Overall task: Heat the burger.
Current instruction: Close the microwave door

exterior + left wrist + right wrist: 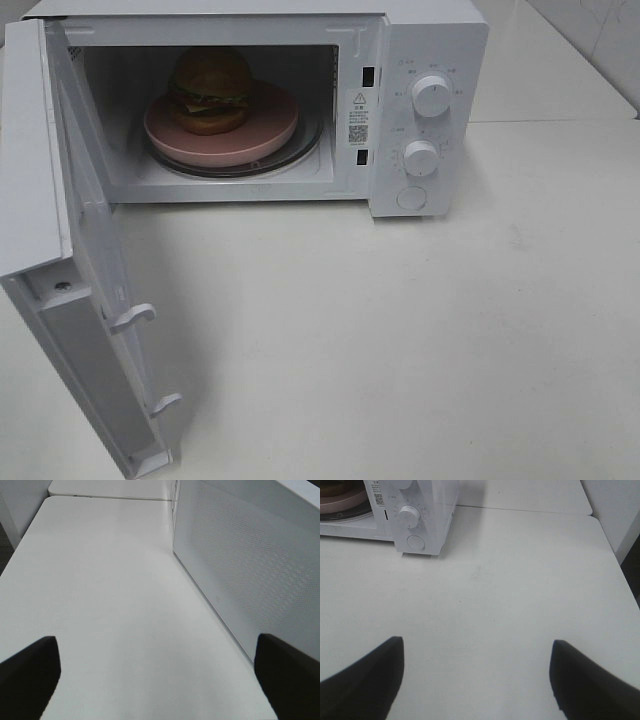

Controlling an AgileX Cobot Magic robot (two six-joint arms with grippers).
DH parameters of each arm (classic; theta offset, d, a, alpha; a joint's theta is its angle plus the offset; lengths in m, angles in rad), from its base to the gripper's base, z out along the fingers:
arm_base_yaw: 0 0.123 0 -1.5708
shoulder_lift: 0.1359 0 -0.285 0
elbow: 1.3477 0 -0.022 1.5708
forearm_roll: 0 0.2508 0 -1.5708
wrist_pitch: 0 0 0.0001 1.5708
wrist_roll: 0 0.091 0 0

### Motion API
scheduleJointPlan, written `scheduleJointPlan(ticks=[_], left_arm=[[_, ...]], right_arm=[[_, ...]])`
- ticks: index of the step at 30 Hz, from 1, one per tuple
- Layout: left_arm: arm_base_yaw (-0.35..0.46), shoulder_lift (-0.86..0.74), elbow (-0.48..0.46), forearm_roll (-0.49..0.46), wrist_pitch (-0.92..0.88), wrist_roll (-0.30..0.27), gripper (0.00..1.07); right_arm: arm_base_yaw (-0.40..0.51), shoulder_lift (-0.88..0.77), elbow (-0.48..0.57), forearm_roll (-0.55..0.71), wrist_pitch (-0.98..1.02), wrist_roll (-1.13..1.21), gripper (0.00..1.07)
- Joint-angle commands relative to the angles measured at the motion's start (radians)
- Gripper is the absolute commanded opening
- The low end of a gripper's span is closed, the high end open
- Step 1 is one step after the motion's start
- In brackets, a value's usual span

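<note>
Golden-brown and glossy on top, the tall round burger (211,90) with lettuce, cheese and dark patty sits on a round pink plate (268,132). The plate rests on the glass turntable (305,148) inside the white boxy microwave (440,40). Its white hinged door (30,150) stands swung wide to the left over the white table (400,330). Loading looks done, so closing the door comes next, then setting the two round white knobs (431,96).

The left jaws are spread wide and hold nothing, hanging over bare table just beside the door's perforated outer face. The right jaws are likewise apart and empty, over the table in front of the control panel and well clear of it.

Several things could go wrong, as I judge it. A push landing near the hinge rather than the free edge could slide the whole microwave instead of swinging the door. A short push may leave the two white latch hooks (135,318) unseated, and heating would not start. A hard slam could jolt the plate and tip the tall burger. On the knobs, the jaws may slip off the smooth rim or turn the wrong one.
</note>
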Motion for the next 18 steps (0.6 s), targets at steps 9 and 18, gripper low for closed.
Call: scheduleJointPlan(ticks=[9,18], left_arm=[[0.002,-0.017,0.003,-0.006,-0.015,0.001,0.98],[0.002,-0.017,0.003,-0.006,-0.015,0.001,0.98]], right_arm=[[-0.004,-0.027,0.005,0.0,0.0,0.002,0.76],[-0.004,-0.027,0.005,0.0,0.0,0.002,0.76]])
